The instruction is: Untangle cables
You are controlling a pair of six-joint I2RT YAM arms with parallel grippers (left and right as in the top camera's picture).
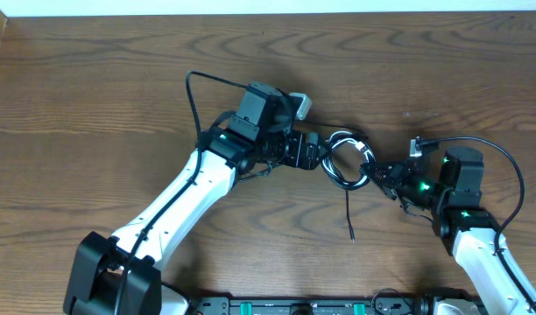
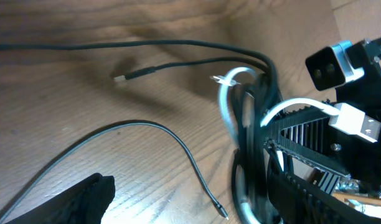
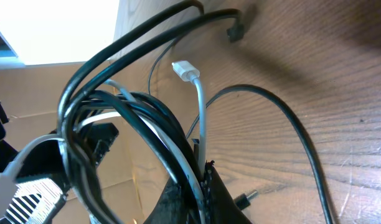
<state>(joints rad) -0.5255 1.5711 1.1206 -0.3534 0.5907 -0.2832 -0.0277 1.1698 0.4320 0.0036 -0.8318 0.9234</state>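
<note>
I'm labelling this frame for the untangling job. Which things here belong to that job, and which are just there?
Belongs to the job:
- black cables
- white cable
- left gripper and right gripper, both at the tangle

Just there:
- thick wires fixed to the arms
- table

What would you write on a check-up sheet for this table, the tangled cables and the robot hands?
Surface: brown wooden table.
Job's things: cables, black and white, bunched in a tangled loop between the grippers; one black end trails loose toward the near edge.
Clutter: nothing seen.
Grippers: right gripper pinches the cables; left gripper touches the loop, grip unclear.
Cables: thicker black arm wires arch over each wrist.
Surroundings: pale strip beyond the table's far edge.
</note>
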